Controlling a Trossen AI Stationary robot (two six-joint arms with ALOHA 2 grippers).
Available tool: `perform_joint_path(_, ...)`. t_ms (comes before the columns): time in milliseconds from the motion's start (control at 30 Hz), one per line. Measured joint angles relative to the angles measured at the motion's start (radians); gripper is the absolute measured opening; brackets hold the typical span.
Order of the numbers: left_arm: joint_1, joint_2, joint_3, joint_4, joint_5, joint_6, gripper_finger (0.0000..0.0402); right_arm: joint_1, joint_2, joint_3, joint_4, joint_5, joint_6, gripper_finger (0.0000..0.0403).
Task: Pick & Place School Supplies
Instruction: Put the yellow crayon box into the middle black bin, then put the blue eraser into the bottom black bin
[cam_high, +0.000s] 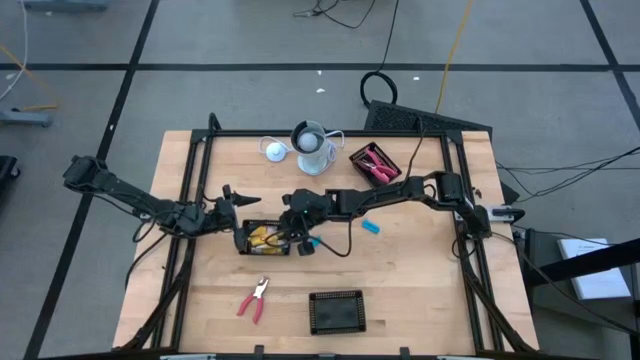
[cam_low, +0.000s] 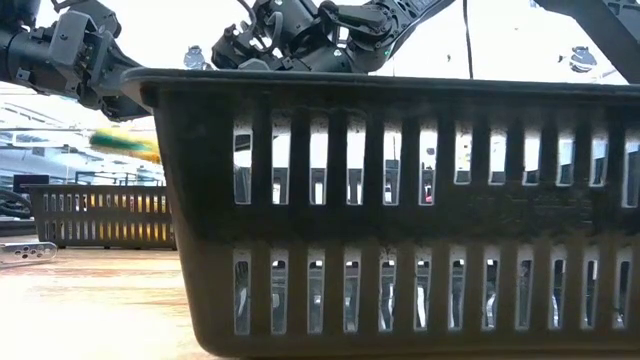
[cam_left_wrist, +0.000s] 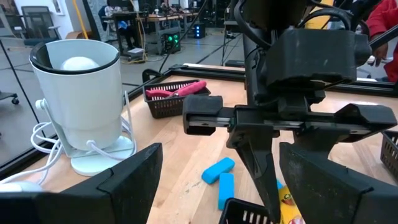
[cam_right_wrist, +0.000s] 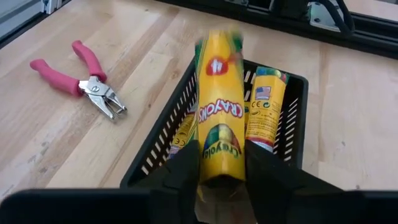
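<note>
While the right pincer (cam_high: 297, 238) hangs over a black tray (cam_high: 263, 239) of crayon boxes on the bench (cam_high: 420, 290), the left pincer (cam_high: 240, 205) waits beside, fingers apart. In the right wrist view, its fingers (cam_right_wrist: 186, 168) flank a crayon box (cam_right_wrist: 217, 112) above the tray; whether they clamp it I cannot tell. Red pliers (cam_right_wrist: 78, 76) lie nearby.

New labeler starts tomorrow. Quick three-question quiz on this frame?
1. True or false: the crayon box between the right end effector fingers hangs over the black tray.
2. What lies on bare wood near that tray?
   A. red-handled pliers
   B. scissors
   C. a stapler
3. Fill in: the left end effector waits beside the tray, fingers ____.

Key: 1 true; 2 A; 3 open.
</note>
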Motion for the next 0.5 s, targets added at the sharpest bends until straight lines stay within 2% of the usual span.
perform_joint_path(300,0.000,0.000,0.000,0.000,-0.001,0.000,0.0326,0.000,0.000,0.000,0.010,0.002,-0.013,0.0157)
perform_joint_path(500,0.000,0.000,0.000,-0.009,-0.001,0.000,0.0326,0.000,-0.001,0.000,-0.007,0.005,-0.016,0.0168)
